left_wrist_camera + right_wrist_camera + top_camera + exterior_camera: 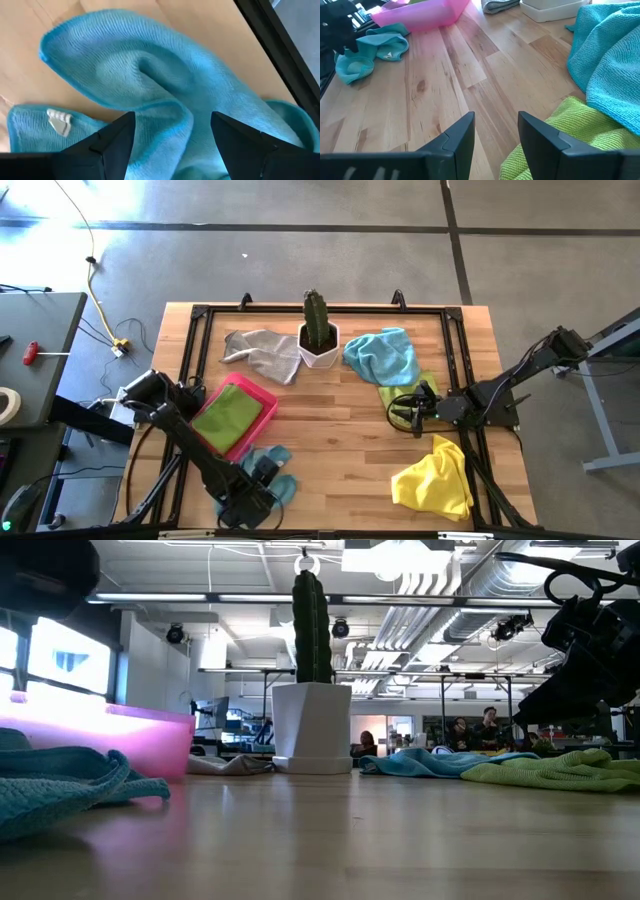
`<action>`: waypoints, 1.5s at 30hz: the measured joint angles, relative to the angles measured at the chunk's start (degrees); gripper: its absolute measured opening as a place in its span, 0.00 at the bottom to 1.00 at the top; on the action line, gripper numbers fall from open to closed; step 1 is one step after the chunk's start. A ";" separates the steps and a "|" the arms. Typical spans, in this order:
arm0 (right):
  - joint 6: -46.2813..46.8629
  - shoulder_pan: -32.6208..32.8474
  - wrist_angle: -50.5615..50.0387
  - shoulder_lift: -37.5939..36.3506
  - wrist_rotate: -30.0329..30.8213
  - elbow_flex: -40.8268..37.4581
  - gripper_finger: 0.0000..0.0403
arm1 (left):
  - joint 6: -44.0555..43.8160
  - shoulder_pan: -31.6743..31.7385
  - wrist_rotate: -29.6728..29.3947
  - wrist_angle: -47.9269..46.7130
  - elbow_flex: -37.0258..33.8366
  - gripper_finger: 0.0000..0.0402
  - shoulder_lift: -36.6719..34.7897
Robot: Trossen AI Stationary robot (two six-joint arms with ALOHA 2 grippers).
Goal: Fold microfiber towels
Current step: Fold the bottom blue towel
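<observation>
A teal microfiber towel [275, 470] lies crumpled near the table's front edge, left of centre. My left gripper [171, 120] points down over it, open, one finger on each side of a raised fold [170, 100]. My right gripper [496, 120] waits open at the table's right, low over a lime green towel [555, 140]. A light blue towel [383, 355] lies partly over that green one. A grey towel [262, 352] lies at the far left and a yellow towel [435, 475] at the near right. My left gripper comes at the teal towel from above, with its fingers [117, 135] astride the raised fold. I cannot tell whether the fingertips touch the cloth.
A pink tray [262, 395] holding a green cloth [228, 418] sits just behind the teal towel. A cactus in a white pot [320, 340] stands at the far middle. A black frame [455, 350] borders the table. Bare wood lies in the middle.
</observation>
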 joint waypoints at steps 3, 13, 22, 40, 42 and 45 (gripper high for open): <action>0.00 0.00 -0.06 0.10 0.01 0.00 0.35 | -0.90 0.64 1.89 -0.07 -0.02 0.61 0.93; 0.00 0.00 -0.64 0.01 0.00 0.00 0.35 | -3.99 0.75 1.97 -6.00 -0.02 0.25 0.85; 0.00 0.00 -0.64 0.01 0.01 0.00 0.35 | -5.02 2.74 -0.57 -6.17 2.03 0.04 0.81; 0.04 -0.02 -0.52 0.01 4.30 0.00 0.35 | 3.06 15.05 -17.00 -5.56 12.20 0.00 0.74; 0.76 -0.01 0.64 0.03 4.28 0.00 0.35 | 4.72 17.07 -19.21 -5.09 12.20 0.00 0.74; 5.72 -0.01 2.82 0.03 4.11 0.00 0.35 | 5.57 20.62 -21.34 -3.16 12.20 0.00 0.74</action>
